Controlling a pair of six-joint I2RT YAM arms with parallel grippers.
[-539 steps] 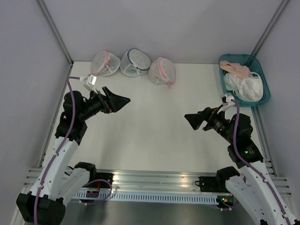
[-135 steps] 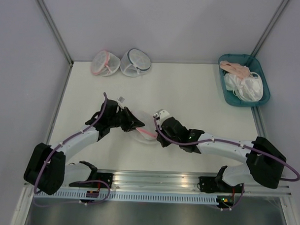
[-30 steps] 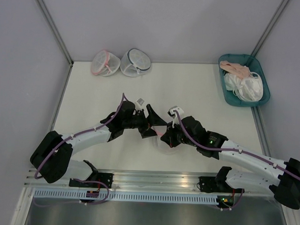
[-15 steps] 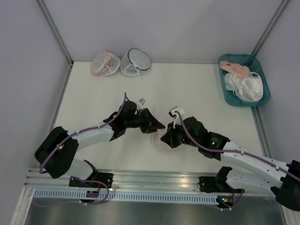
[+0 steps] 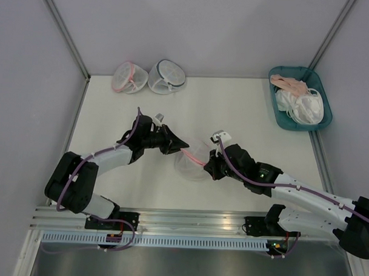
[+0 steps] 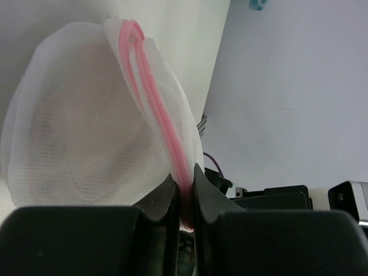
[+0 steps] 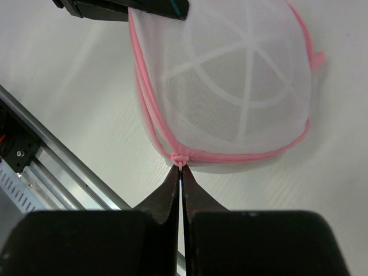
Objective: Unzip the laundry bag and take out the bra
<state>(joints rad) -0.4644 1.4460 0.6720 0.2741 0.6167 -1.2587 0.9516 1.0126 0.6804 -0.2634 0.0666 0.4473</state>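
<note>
While both grippers are clamped on the laundry bag (image 7: 230,86), status = early stage, zip not run yet afaict.

- L gripper (image 6: 185,183): jaws nearly together, pinching the zipper rim (image 6: 164,123) right btw the tips. Bag body bulges up and to the left of the fingers, rim edge-on to the wrist cam.
- R gripper (image 7: 181,172): fully closed, tips nipping the zipper pull (image 7: 179,156) just ahead of them. Bag dome sits beyond the tips, a bit to the right.
- Top view: bag hangs btw the two grippers, L on its far-left side, R on its near-right side. Can't tell if it's touching the table.
- Bra: not made out through the mesh; only white ribs and pale shading show. Presumably inside, unconfirmed.
- Zip: rim reads as closed around most of the dome, no opening wide enough to see in. Whether teeth have parted next to the pull, can't tell.

Done, as I read it: bag picked, anchor grip + pull grip set.
Left: draw the pull round the rim w/ L holding, spread the shell, take the bra out.

Two other mesh pouches (image 5: 131,77) (image 5: 166,76) sit well beyond L gripper; teal tray (image 5: 293,69) w/ garments is far off beyond and right of R.
</note>
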